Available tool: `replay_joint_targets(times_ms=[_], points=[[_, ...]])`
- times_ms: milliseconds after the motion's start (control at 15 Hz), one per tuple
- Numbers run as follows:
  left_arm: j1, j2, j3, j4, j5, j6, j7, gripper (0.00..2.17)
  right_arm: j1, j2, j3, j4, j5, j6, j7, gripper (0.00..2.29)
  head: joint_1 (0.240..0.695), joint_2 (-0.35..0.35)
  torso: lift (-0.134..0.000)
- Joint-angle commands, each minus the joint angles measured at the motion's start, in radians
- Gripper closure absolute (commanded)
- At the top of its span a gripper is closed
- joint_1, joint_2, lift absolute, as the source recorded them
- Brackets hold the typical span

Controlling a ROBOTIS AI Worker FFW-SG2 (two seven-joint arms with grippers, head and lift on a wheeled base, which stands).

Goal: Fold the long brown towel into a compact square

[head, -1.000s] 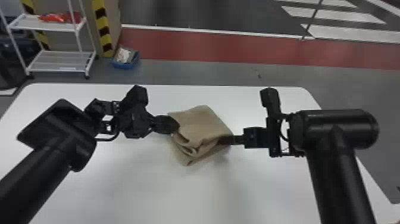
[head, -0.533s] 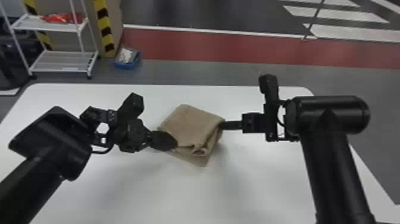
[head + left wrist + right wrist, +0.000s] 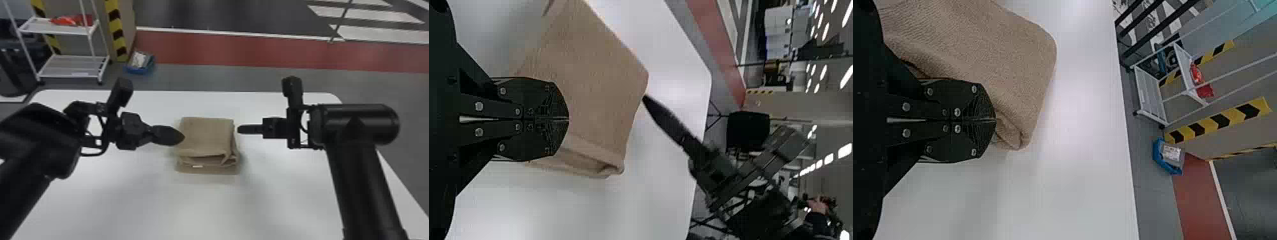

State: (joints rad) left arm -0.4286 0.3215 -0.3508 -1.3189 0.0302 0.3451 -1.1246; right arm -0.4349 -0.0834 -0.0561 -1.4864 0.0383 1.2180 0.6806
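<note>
White tabletop [image 3: 127, 204] bears the towel [image 3: 206, 135], a seemingly metal rack [image 3: 71, 65] beyond.

Hazard stripes [image 3: 115, 28] and a red floor band [image 3: 204, 49] suggest a workshop.

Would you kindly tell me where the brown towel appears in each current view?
Head view: the brown towel, mid-picture, between left tool and right tool.
Left wrist view: partly hidden by the left tool, a corner beside the right tool's tip.
Right wrist view: partly hidden by the right tool.
Shared landmark: the red floor strip beyond the table.
</note>
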Motion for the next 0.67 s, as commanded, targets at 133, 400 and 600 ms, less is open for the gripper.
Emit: replay_joint_targets(times_ms=[133, 400, 600], points=[[-0.038, 0.048, 0.105, 0.023, 0.011, 0.007, 0.069, 2.14, 0.038, -0.024, -0.018, -0.037, -0.006, 0.021, 0.001, 2.13, 0.695, -0.080, -0.124], [-0.033, 0.002, 0.024, 0.147, -0.115, -0.156, 0.129, 2.14, -0.028, 0.031, 0.032, 0.060, 0.025, -0.031, -0.012, 2.13, 0.695, -0.035, -0.124], [-0.025, -0.012, -0.023, 0.159, -0.147, -0.180, 0.143, 2.14, -0.065, 0.071, 0.050, 0.107, 0.054, -0.050, -0.018, 2.13, 0.695, -0.028, -0.124]])
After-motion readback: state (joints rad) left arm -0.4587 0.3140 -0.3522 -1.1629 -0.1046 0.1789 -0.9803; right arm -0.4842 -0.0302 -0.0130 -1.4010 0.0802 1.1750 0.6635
